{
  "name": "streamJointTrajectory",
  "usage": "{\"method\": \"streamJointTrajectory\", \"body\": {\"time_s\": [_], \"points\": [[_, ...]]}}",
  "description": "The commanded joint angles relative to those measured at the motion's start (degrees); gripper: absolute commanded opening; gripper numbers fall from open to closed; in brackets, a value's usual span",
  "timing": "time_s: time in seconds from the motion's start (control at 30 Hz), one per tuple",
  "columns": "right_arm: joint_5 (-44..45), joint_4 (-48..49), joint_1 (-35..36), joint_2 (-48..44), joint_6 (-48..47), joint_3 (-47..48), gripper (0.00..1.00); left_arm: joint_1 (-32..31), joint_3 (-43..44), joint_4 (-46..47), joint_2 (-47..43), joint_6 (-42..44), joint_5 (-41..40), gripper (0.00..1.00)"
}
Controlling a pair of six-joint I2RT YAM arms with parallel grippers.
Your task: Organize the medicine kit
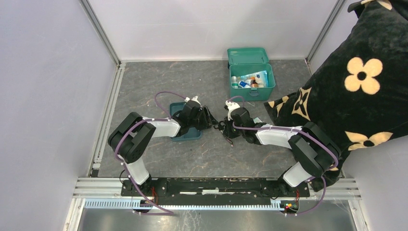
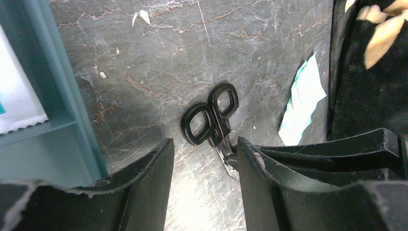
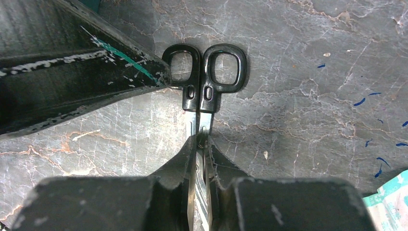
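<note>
The medicine kit (image 1: 267,86) stands open at the back right, its lid (image 1: 248,55) tipped back and several packets and bottles inside. Black-handled scissors (image 3: 207,72) lie closed on the grey table between my arms. My right gripper (image 3: 201,139) is shut on their metal blades, with the handles pointing away from it. My left gripper (image 2: 204,142) is open and faces the scissors (image 2: 211,115) from the handle side. One left fingertip (image 3: 161,77) is near a handle loop. In the top view the two grippers, left (image 1: 211,121) and right (image 1: 222,126), meet at mid-table.
A shallow teal divided tray (image 1: 185,134) lies under my left wrist, with a white packet (image 2: 14,96) in it. A teal-and-white sachet (image 2: 303,101) lies on the table beside a big black pillow with cream flowers (image 1: 356,86) at the right. Walls enclose the table.
</note>
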Motion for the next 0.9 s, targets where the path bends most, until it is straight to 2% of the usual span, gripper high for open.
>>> {"method": "streamJointTrajectory", "body": {"time_s": [0.0,0.1,0.3,0.37,0.73,0.87], "points": [[-1.43,-3.30,-0.25,0.18,0.81,-2.29,0.07,-0.71,1.54,0.63,1.80,-2.79,-1.32,0.56],[-0.74,-4.22,-0.30,-0.26,0.32,-1.88,0.10,-0.80,1.23,-0.14,1.20,-2.99,-2.68,0.56],[1.17,-6.74,-0.25,-3.26,-1.01,-0.89,0.32,-0.81,-0.04,-3.16,-1.26,-3.06,-7.79,0.56],[2.39,-7.34,0.03,-3.59,-1.57,-0.16,0.36,-0.83,-0.71,-3.91,-1.71,-3.23,-8.74,0.56],[4.15,-10.63,3.42,-2.22,-2.03,2.93,0.50,-0.72,-3.59,-9.22,-6.21,-2.47,-17.23,0.57],[5.67,-11.73,4.50,-0.45,-2.27,4.18,0.51,-0.72,-5.37,-6.92,-8.11,-1.72,-16.05,0.59]]}}
